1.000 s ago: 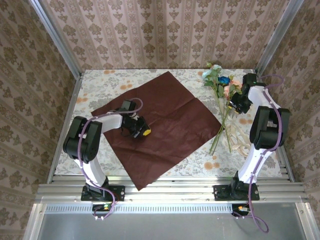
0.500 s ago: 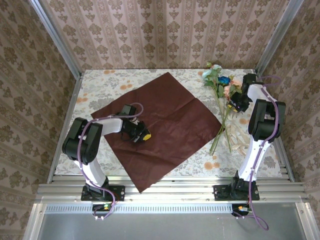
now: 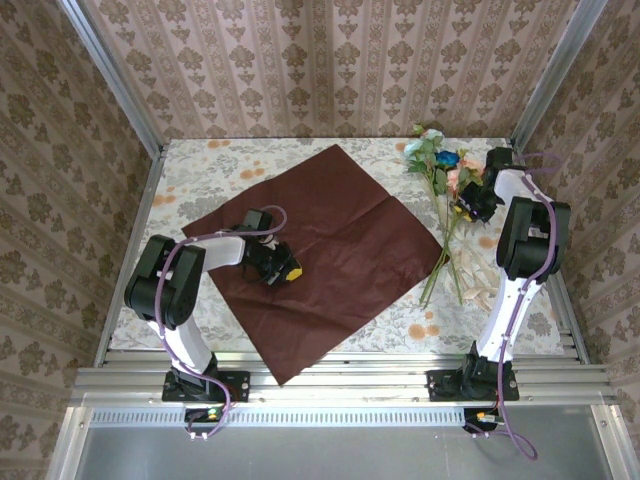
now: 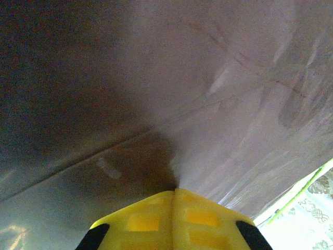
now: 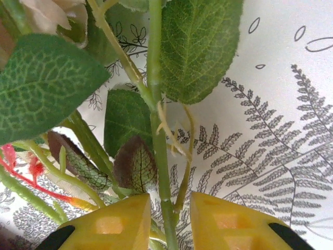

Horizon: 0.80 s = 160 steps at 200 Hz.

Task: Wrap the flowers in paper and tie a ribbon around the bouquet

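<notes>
The left gripper (image 4: 174,194) is clenched: its yellow fingertips meet with no gap, tips against the paper (image 4: 218,83). The sheet lies maroon side up, spreading ahead of these jaws and to both sides of them. Whether a fold is pinched cannot be told. The right gripper (image 5: 169,211) is closing, jaws still apart. One green stem of the flowers (image 5: 155,120) runs through the gap, with leaves fanning ahead of the fingertips. The ribbon (image 3: 472,272) lies near these jaws, beside the stems.
</notes>
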Each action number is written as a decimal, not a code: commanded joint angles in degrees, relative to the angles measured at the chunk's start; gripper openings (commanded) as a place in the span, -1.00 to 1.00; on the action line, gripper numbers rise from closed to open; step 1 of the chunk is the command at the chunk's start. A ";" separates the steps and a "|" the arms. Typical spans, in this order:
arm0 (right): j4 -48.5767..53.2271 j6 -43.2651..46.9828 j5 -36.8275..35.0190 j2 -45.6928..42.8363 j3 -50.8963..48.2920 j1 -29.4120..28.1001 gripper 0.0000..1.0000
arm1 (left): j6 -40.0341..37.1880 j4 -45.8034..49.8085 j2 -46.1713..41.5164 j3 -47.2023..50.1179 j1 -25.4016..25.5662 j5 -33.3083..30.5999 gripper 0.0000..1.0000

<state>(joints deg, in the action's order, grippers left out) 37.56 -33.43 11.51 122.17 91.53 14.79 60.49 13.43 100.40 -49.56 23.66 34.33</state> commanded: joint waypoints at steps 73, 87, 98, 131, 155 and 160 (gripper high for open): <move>-0.30 0.51 -3.45 -4.60 0.53 -1.11 -0.99 | 0.59 2.22 -0.53 0.61 0.53 0.04 -1.00; -0.06 0.56 -5.33 -7.37 -0.32 -1.42 -1.00 | 0.59 1.98 -0.44 0.95 0.58 0.04 -1.00; -0.36 0.34 -6.49 -9.72 -1.49 -1.78 -1.00 | 0.81 1.62 -0.46 1.32 0.60 0.04 -1.00; 0.59 0.50 -10.52 -15.18 -3.66 -3.30 -1.00 | 1.09 0.90 -0.30 1.63 0.64 0.21 -1.00; 0.56 0.38 -12.36 -19.80 -5.31 -4.47 -1.00 | 1.12 0.66 -0.17 1.49 0.73 0.26 -1.00; 0.44 0.38 -12.39 -20.62 -5.38 -4.77 -1.00 | 1.10 0.61 -0.12 1.53 0.78 0.26 -1.00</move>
<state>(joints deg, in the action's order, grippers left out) 37.43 -33.19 3.31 106.26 88.27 11.27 60.90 13.04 100.40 -49.34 23.66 34.54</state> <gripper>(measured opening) 0.065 0.050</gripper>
